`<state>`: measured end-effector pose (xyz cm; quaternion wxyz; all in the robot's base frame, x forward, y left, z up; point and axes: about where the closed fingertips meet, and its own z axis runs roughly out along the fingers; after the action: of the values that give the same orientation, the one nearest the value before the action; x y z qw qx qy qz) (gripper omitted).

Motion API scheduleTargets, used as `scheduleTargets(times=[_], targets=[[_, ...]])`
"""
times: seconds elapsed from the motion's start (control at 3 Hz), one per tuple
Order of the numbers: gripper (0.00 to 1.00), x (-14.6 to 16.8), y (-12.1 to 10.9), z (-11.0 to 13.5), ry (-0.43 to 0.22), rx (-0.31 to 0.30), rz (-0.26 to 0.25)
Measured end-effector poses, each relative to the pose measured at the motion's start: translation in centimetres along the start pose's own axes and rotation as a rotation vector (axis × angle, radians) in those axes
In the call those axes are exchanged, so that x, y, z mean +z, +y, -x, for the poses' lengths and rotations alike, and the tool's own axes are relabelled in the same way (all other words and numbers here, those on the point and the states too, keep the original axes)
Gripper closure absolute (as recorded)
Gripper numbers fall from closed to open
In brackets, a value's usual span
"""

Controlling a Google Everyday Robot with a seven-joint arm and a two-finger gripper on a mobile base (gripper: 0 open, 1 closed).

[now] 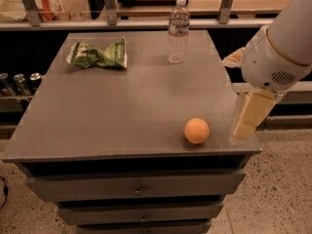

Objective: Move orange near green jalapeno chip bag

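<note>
Camera view puts your gripper (250, 116) over the right edge of the table (122, 111), spread or closed you cannot tell, with the orange (197, 130) near its left and the green jalapeno chip bag (97, 55) well beyond, far-left.

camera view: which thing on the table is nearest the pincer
The small round orange fruit, at the front right; the pincer hangs close beside it. The crumpled green foil chip bag and the clear plastic water bottle sit along the far edge.

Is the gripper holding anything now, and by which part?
Nothing is held. The gripper hangs at the right edge of the table, apart from the orange, which rests on it.
</note>
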<state>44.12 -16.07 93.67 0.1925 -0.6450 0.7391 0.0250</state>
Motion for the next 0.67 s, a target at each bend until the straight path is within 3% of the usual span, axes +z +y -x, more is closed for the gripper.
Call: scheduleTargets(times=[0.67], targets=[[0.00,4.9,0.7,2.2,-0.203,-0.028,0.066]])
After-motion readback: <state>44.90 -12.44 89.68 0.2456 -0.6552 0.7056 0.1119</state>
